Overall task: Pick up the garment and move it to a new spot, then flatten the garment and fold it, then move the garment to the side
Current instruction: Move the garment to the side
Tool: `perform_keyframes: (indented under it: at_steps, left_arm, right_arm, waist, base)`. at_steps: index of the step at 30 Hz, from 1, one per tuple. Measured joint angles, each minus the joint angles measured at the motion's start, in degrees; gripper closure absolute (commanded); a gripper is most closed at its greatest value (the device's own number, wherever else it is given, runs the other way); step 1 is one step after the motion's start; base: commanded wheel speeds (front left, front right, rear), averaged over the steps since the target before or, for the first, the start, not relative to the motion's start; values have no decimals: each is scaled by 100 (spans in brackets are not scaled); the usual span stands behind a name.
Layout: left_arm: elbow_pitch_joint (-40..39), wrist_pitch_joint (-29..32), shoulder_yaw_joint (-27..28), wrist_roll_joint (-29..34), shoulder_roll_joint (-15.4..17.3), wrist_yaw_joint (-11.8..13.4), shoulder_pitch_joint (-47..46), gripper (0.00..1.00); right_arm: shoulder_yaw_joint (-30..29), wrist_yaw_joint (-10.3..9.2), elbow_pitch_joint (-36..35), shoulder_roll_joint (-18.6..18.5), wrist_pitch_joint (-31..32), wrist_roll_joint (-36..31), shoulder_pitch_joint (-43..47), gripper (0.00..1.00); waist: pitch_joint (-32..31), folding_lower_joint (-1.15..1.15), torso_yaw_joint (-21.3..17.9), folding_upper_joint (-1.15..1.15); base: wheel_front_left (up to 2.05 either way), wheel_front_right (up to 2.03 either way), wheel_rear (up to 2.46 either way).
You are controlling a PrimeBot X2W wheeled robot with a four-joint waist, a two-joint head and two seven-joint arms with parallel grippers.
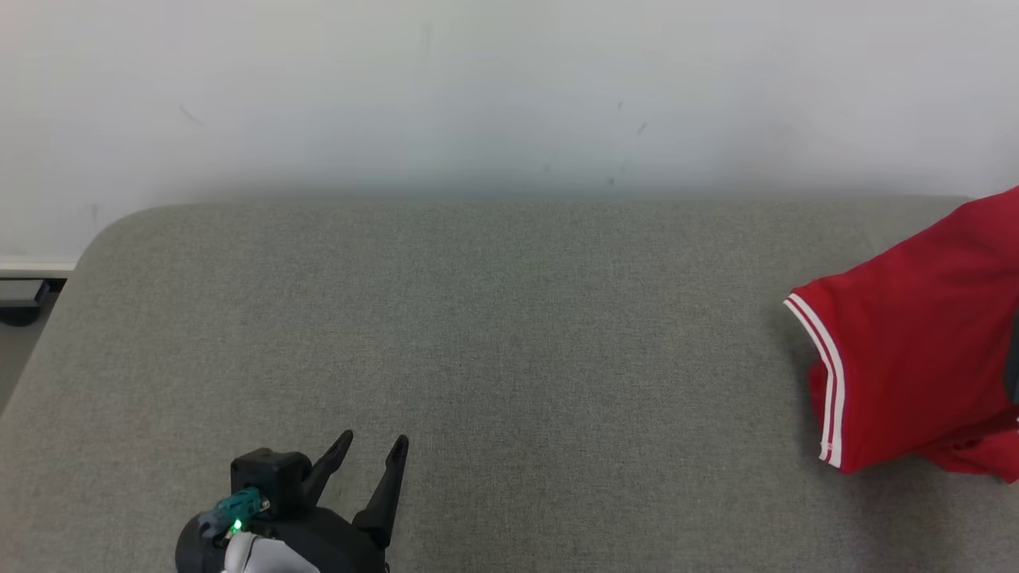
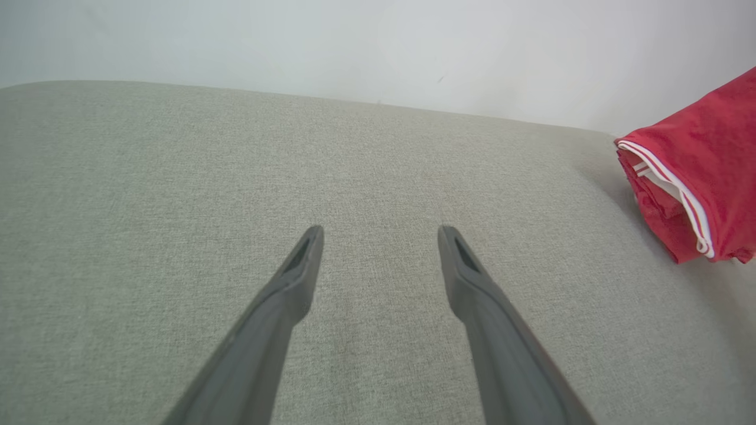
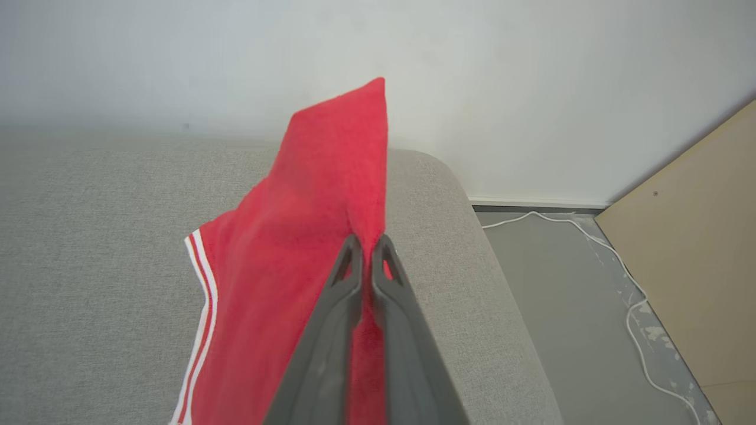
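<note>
step: relocate garment [image 1: 915,358] | right gripper [image 3: 368,241] clamped on it at grey pad's [image 1: 478,318] right end | left gripper [image 1: 374,439] spread, near pad's front | advice: probably lift hem clear, release it at pad's right end

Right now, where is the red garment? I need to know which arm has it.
Head view: the red garment is at the far right end of the grey surface, pinched in the shut jaws of the right gripper, far from the open left gripper.

The grey cushion [image 1: 509,358] lies open left and middle; the red garment [image 1: 915,358] crowds its right end.
</note>
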Motion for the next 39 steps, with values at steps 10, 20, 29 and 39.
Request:
perform_keyframes:
  at_steps: [10, 20, 29, 39]
  left_arm:
    - [-55, 67, -52, 52, 20, -2, -231, 0]
    - [-141, 149, -77, 201, 30, -52, -409, 0]
    - [-204, 200, -93, 275, 64, -55, -643, 0]
    - [-152, 249, -138, 292, 43, -60, -820, 0]
  right_arm:
    - [-385, 1, 501, -13, -67, -650, -10, 100]
    - [-892, 1, 991, 138, -229, -1234, -24, 100]
    - [-1074, 1, 1529, 199, -625, -1484, -274, 100]
    - [-1131, 1, 2112, 357, -1113, -1726, -543, 0]
  waist:
    - [323, 0, 26, 0]
    - [628, 0, 114, 0]
    - [962, 1, 194, 0]
    - [1164, 0, 281, 0]
  base:
    - [0, 0, 0]
    - [0, 0, 0]
    - [0, 0, 0]
    - [0, 0, 0]
